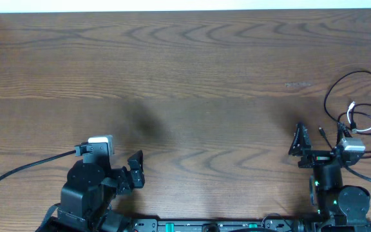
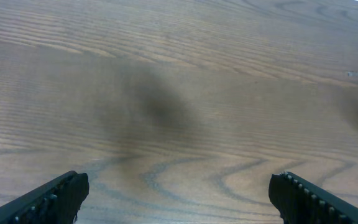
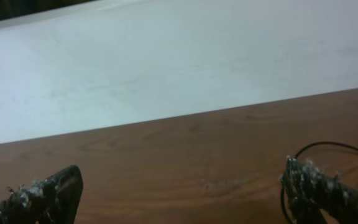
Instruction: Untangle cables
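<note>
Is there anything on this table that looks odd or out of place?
Two things. The cables lie in crossing loops at the far right of the table. In the right wrist view, the right gripper has whitish flecks on its fingers; the left gripper looks clean.

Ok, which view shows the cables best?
Overhead: the black and white cables lie looped together at far right, both visible. Right wrist catches only an arc of the black cable; left wrist shows none.
</note>
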